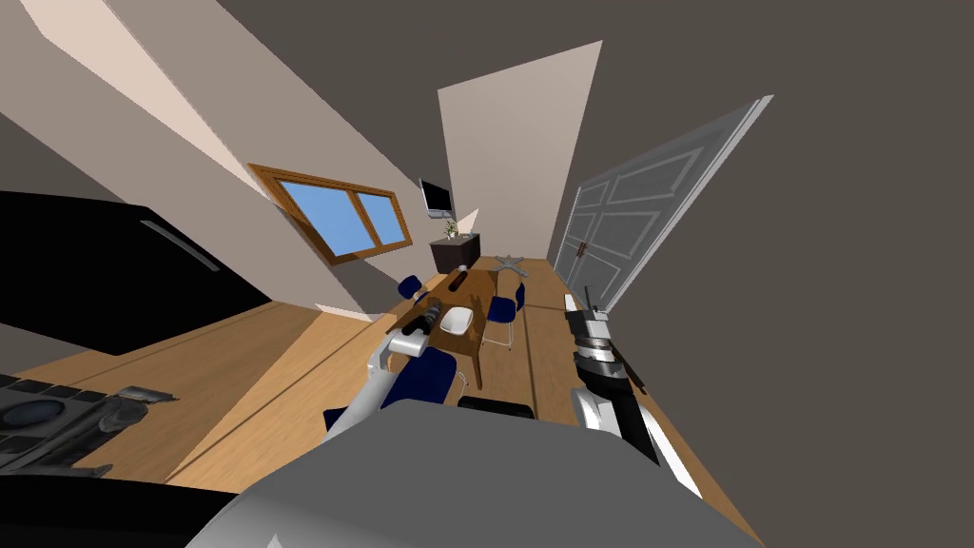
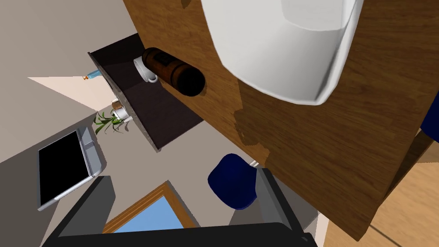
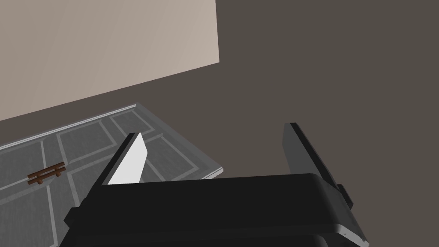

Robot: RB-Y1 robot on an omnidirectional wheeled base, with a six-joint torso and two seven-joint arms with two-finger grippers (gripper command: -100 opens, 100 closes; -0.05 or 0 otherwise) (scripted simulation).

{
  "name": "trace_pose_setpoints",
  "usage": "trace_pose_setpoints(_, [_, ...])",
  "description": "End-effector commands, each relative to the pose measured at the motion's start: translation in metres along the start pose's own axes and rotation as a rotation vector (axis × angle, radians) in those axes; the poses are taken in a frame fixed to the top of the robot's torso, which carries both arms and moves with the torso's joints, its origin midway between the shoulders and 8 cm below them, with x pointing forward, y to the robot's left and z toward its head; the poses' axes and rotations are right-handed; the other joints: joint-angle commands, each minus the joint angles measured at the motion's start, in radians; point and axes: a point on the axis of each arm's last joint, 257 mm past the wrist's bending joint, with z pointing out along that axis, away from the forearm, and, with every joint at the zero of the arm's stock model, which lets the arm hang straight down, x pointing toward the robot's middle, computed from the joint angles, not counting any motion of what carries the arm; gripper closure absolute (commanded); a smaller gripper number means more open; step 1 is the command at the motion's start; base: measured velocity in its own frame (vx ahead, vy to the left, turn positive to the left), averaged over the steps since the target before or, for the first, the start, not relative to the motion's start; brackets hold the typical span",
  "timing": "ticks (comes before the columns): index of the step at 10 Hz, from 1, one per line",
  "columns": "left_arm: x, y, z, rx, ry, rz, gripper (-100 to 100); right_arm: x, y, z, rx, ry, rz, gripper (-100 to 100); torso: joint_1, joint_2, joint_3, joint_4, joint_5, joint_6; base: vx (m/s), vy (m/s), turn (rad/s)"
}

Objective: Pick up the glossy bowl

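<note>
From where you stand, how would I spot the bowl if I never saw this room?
Find the long wooden table with blue chairs around it. The bowl sits toward its near end. It is white, with squarish rounded sides, unlike the dark brown cylinder farther along.

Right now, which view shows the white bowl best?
The left wrist view: the white bowl sits large on the wooden table. The head view shows it small; the right wrist view faces a grey door.

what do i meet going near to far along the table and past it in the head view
white bowl → dark brown cylinder → dark cabinet → potted plant → wall-mounted screen
</note>
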Motion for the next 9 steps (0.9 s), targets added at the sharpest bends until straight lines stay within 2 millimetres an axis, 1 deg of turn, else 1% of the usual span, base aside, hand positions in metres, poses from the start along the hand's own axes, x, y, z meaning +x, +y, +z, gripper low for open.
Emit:
trace_pose_setpoints(1, [0.007, 0.019, 0.004, -0.065, 0.014, -0.007, -100, 0.000, 0.000, 0.000, 0.000, 0.000, 0.000, 0, 0.000, 0.000, 0.000, 0.000, 0.000, 0.000, 0.032, -0.005, -0.006])
trace_pose_setpoints(2, [0.012, 0.031, 0.008, -0.106, 0.026, -0.013, -100, 0.000, 0.000, 0.000, 0.000, 0.000, 0.000, 0, 0.000, 0.000, 0.000, 0.000, 0.000, 0.000, 0.050, -0.020, -0.011])
trace_pose_setpoints(3, [0.012, 0.034, 0.007, -0.117, 0.027, -0.013, -100, 0.000, 0.000, 0.000, 0.000, 0.000, 0.000, 0, -0.001, -0.001, -0.001, 0.000, 0.000, 0.000, 0.038, -0.016, 0.003])
trace_pose_setpoints(6, [0.031, 0.075, 0.013, -0.257, 0.070, -0.033, -100, 0.000, 0.000, 0.000, 0.000, 0.000, 0.000, 0, 0.000, -0.002, -0.001, 0.000, 0.000, 0.000, 0.060, -0.012, 0.001])
trace_pose_setpoints(7, [0.031, 0.077, 0.012, -0.265, 0.070, -0.033, -100, 0.000, 0.000, 0.000, 0.000, 0.000, 0.000, 0, -0.001, -0.003, -0.002, -0.001, 0.000, 0.000, 0.050, -0.016, 0.000])
trace_pose_setpoints(9, [0.044, 0.103, 0.012, -0.354, 0.100, -0.044, -100, 0.000, 0.000, 0.000, 0.000, 0.000, 0.000, 0, 0.000, -0.001, -0.001, 0.000, 0.000, 0.000, 0.045, -0.016, 0.005])
